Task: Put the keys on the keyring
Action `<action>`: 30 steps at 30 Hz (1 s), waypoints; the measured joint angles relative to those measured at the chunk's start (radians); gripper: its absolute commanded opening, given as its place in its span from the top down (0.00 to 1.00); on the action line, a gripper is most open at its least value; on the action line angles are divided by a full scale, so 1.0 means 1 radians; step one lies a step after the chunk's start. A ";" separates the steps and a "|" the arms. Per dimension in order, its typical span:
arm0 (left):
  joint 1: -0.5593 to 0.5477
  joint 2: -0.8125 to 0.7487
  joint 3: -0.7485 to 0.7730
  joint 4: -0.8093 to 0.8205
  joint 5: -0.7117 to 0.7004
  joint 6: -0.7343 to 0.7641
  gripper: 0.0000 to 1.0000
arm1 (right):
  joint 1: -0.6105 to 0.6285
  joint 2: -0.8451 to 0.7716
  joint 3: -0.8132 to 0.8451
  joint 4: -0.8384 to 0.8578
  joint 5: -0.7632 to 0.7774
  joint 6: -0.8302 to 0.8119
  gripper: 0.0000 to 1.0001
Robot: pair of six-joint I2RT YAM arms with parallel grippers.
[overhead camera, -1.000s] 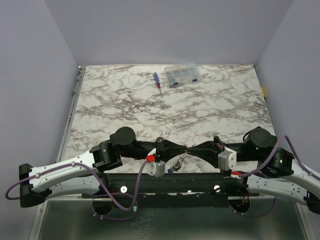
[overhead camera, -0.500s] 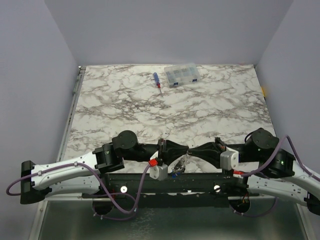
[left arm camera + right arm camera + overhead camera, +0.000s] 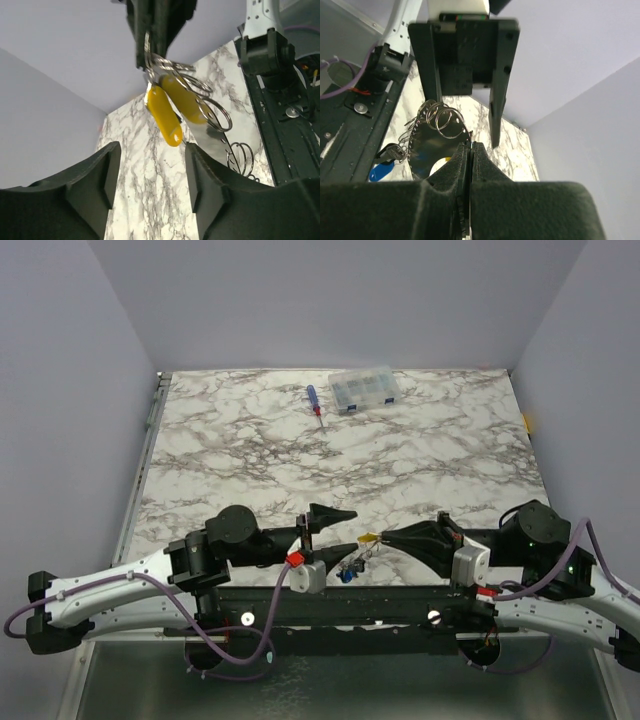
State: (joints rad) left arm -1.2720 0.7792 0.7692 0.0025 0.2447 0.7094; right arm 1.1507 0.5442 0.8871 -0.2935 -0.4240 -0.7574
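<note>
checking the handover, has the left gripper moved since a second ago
Yes. Against the fixed black rail, the left gripper has drawn back leftward, away from the right gripper, which holds the keys.

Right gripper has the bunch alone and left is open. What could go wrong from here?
1. The right gripper seems to pinch just a thin edge of the keyring; the bunch might slip.
2. The yellow keys dangle near the open left gripper; closing could catch a key instead.
3. A drop may land on the black frame below.
</note>
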 measured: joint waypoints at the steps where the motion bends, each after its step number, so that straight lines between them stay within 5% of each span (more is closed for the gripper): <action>1: 0.000 -0.013 0.010 -0.006 -0.013 -0.008 0.36 | 0.000 -0.005 -0.006 0.000 0.011 -0.005 1.00; 13: 0.000 -0.034 0.124 -0.064 -0.095 -0.123 0.34 | 0.000 -0.042 -0.111 0.007 0.166 -0.081 1.00; 30: 0.000 0.174 0.261 -0.011 -0.111 -0.349 0.36 | 0.000 -0.134 -0.185 0.088 0.273 -0.127 0.99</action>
State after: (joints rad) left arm -1.2720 0.9531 1.0302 -0.0086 0.1333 0.3599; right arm 1.1507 0.4103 0.7025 -0.2058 -0.1509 -0.8845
